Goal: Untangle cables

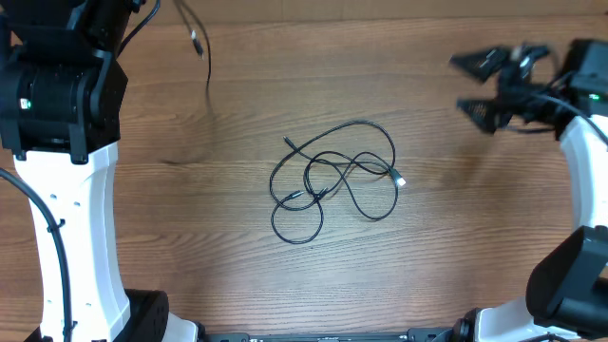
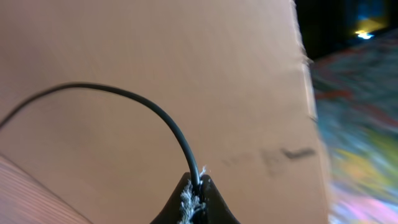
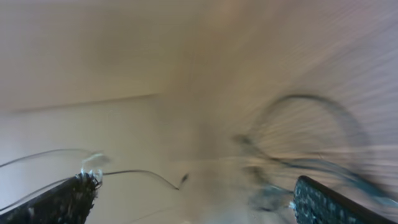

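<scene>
Mid-table, nearest the arm bases: the tangle of cables [image 1: 337, 180] lies flat on the table [image 1: 456, 247] in several overlapping black loops. It is wider than it is deep, with its long axis running from the near left up to the far right. A silver plug [image 1: 399, 179] sticks out on the right edge.

Further back, right side: the right fingers [image 1: 475, 87] are spread wide, holding nothing, above the wood. The tangle lies to their left and nearer the bases, apart from them. The right wrist view is blurred; both finger pads frame a smeared loop of cord.

Far left corner: the left fingers [image 2: 196, 196] are pinched closed on a single cable [image 1: 197, 40], which arcs away from them and hangs toward the table. They are hidden in the overhead view.

Judgement: the right arm is nearer the tangle, and the plug end faces it, so that end is the likely pick.
</scene>
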